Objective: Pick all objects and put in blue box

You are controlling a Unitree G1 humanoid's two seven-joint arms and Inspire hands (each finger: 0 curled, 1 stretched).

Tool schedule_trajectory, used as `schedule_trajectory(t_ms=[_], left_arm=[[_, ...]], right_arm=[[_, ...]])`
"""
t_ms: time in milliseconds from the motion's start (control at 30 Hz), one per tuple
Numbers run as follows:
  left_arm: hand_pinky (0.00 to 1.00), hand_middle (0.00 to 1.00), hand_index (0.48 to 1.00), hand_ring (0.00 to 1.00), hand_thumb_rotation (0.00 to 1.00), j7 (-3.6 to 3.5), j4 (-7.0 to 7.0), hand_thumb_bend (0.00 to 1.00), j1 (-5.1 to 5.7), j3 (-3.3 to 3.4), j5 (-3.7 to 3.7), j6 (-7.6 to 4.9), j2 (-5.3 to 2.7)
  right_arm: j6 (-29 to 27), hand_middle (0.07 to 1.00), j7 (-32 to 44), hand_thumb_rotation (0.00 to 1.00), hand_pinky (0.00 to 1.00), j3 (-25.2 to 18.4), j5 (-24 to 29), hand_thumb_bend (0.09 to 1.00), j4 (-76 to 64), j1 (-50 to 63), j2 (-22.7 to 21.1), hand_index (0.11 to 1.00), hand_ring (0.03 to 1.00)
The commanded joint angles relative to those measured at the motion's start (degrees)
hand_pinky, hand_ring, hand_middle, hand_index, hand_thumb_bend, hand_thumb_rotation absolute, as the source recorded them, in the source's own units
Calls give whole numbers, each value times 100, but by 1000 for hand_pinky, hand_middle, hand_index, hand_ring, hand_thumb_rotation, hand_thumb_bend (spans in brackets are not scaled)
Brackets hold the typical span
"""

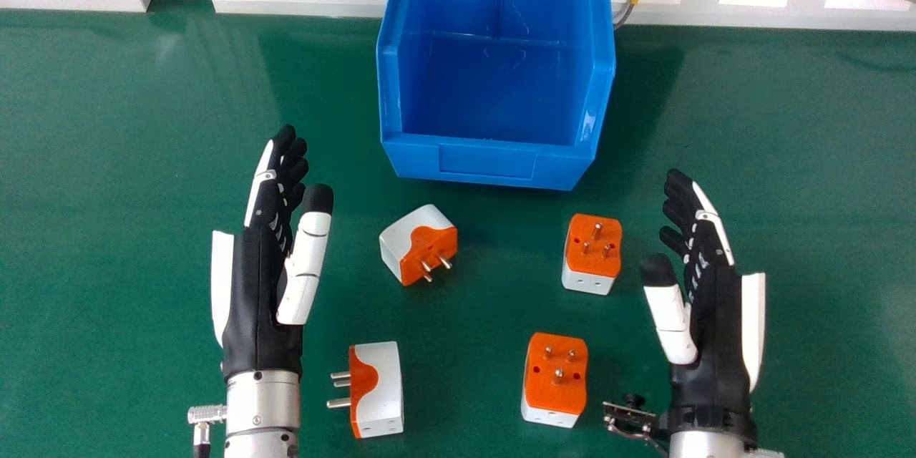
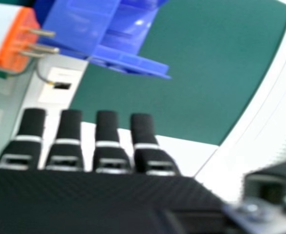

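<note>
"Adapters (image 1: 556, 390), where?"
"Four, loose on the worktop (image 1: 107, 193). Blue box (image 1: 486, 163) is at the far edge; two adapters near it, two farther back from that edge."
"Hands?"
"Left hand (image 1: 250, 293), right hand (image 1: 717, 318), either side of the adapters. Both well open, fingers nearly straight, thumbs apart, nothing held, touching no adapter."

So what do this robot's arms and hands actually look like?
The left hand and right hand are shaped like human ones, black with white panels and black-tipped white thumbs. The forearms are silver cylinders. A metal connector juts from the left forearm; a small dark bracket sits by the right wrist.
</note>
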Motion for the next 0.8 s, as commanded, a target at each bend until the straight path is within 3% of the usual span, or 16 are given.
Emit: schedule_trajectory(t_ms=[0, 433, 767], left_arm=[[922, 925, 918, 918, 884, 10, -65, 692, 20, -24, 35, -103, -15], [922, 925, 918, 918, 884, -10, -61, 693, 30, -25, 27, -109, -14], [925, 926, 919, 918, 885, -51, -163, 687, 66, -23, 2, -94, -42]], right_arm=[[-68, 869, -33, 1000, 832, -8, -17, 909, -53, -5, -39, 849, 869], [-73, 870, 29, 1000, 835, -14, 32, 903, -79, 24, -44, 849, 869], [32, 870, 114, 1000, 829, -1, -45, 889, -404, 123, -200, 846, 870]])
